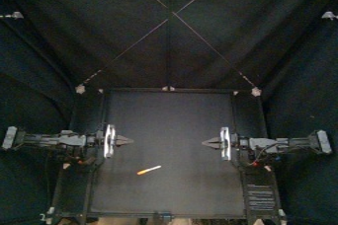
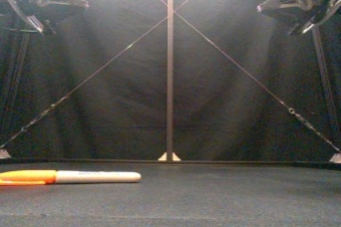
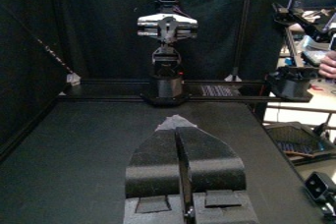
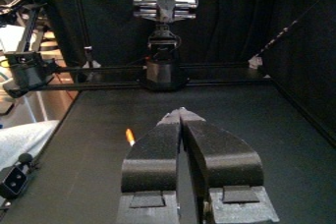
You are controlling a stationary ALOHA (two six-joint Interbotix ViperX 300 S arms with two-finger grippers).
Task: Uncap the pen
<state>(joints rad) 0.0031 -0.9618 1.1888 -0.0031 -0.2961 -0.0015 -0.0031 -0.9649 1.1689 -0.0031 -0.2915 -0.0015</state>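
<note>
There was one marker pen on the black table, and it wore its one cap, orange, seated on a white barrel. Two grippers were in view, one on each arm.

The pen lay flat. Seen from above, its long axis ran on a slant: the capped orange end pointed toward the table's front and toward the left gripper's side. The white barrel end pointed toward the back and away from that side. From the front camera it lay nearly crosswise, cap to the left.

Taking the left gripper as the mark, the pen lay on the table nearer the front edge than the gripper's tip, and a little past it toward the table's middle. It lay well below the gripper, touching nothing but the table. The right gripper faced the left gripper tip to tip across the table's middle, well apart from it and at about the same height. The pen sat closer to the left gripper than to the right one.

Both pincers were clenched on nothing. In each wrist view the two jaws met along a thin seam and came to a single point.

A short stretch of dark print ran along the barrel near the cap, too small to read. No brand or other writing could be made out.
</note>
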